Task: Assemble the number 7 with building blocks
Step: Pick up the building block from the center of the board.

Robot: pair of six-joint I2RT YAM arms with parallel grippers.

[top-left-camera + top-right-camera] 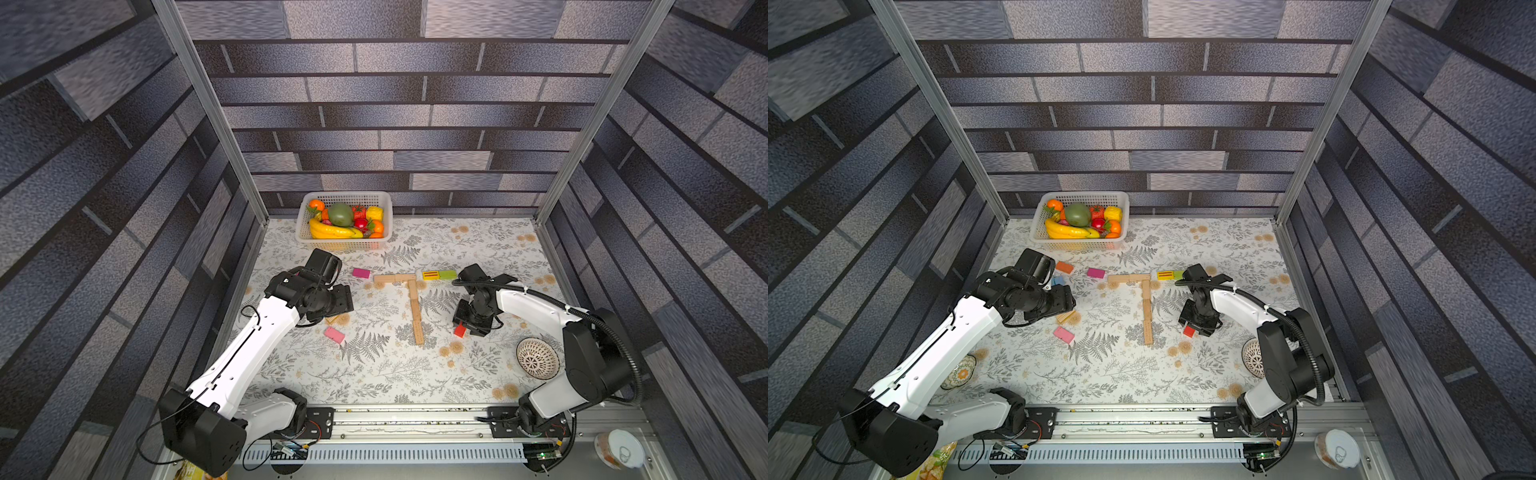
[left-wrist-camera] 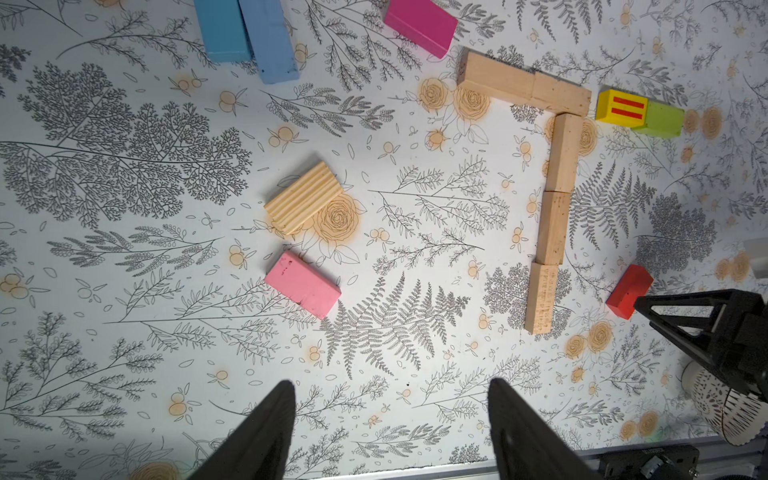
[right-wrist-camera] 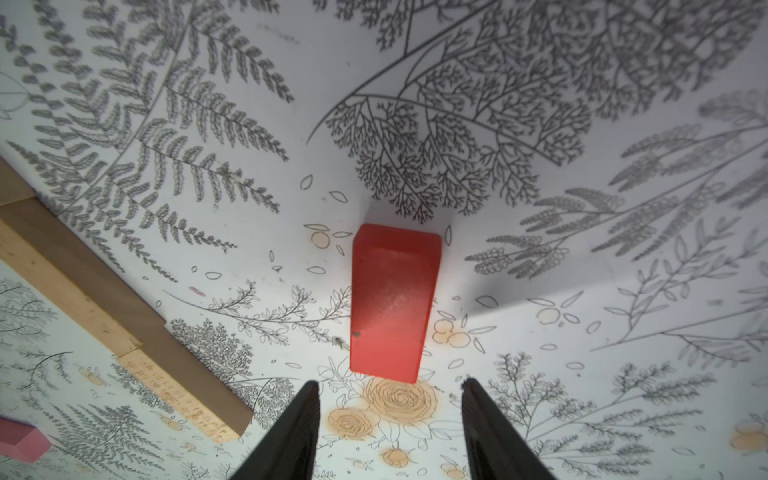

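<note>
- We judged the chief risk to be a knock to the number 7. This figure of plain tan wooden blocks lay at the middle of the fern-printed tablecloth. It had a short bar, with a longer stem running toward 6 o'clock from the bar's 3 o'clock end.
- A small red painted wooden block lay near the stem's foot, at its 3 o'clock. If the right arm swept toward 9 o'clock, it could shove the lowest stem block out of line.
- Closing on only the red block's near end could make it pivot or slip.
- The right gripper had its fingers spread wider than the red block. The block lay just ahead of the tips, not between them, so nothing was pinched. We could not tell whether a tip brushed it.
- The left gripper hovered with its fingers spread wide and empty over bare cloth. It was apart from a ridged tan wooden block and a pale pink block, both at 9 o'clock of the stem.
</note>
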